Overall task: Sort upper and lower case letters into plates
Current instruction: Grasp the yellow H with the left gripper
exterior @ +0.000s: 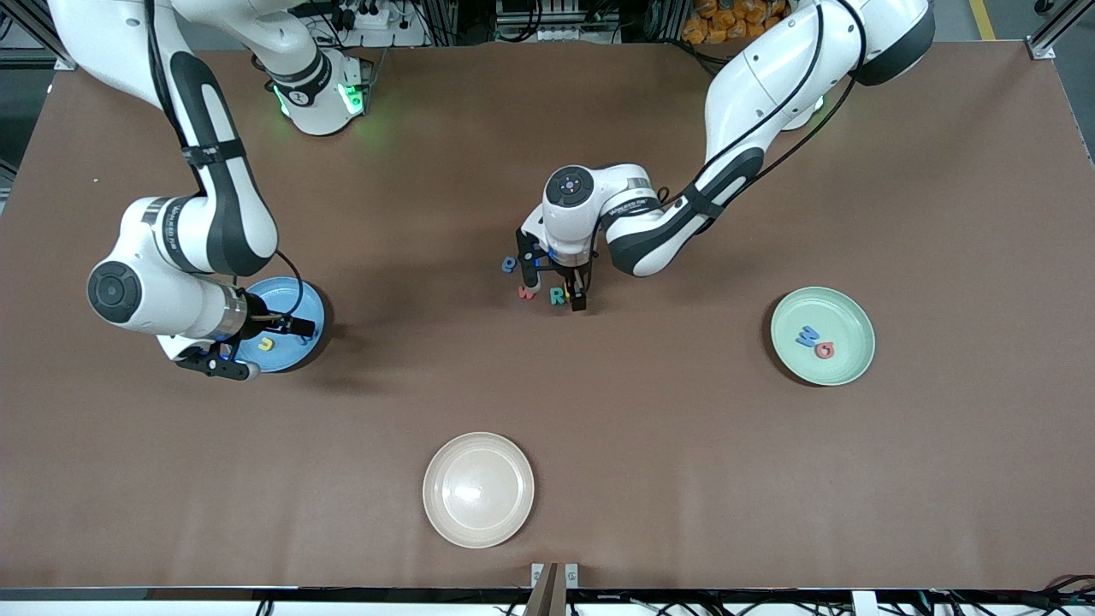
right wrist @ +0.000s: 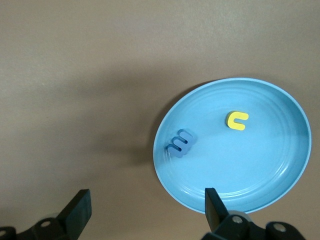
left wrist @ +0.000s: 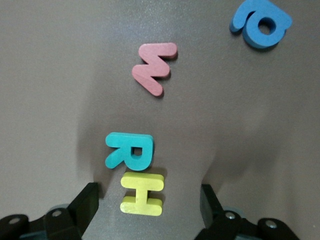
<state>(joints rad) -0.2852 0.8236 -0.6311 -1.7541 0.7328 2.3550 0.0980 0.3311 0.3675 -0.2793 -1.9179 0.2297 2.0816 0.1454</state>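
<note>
Straddling the yellow H (left wrist: 142, 194) mid-worktop, the left gripper (left wrist: 150, 202) has its fingers spread; close squarely on the H alone (the teal R (left wrist: 129, 151) touches it). The right gripper (right wrist: 145, 207), fingers spread, is moving over the blue plate (right wrist: 280, 190).

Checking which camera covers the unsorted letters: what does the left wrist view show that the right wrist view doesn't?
Only the left wrist view: four loose letters on the table, a red W, blue letter, teal R and yellow H, the H between the open left pincer.

Only the right wrist view: the light blue plate holding a yellow letter and a blue letter, under the open right pincer.

Both: brown tabletop.
</note>
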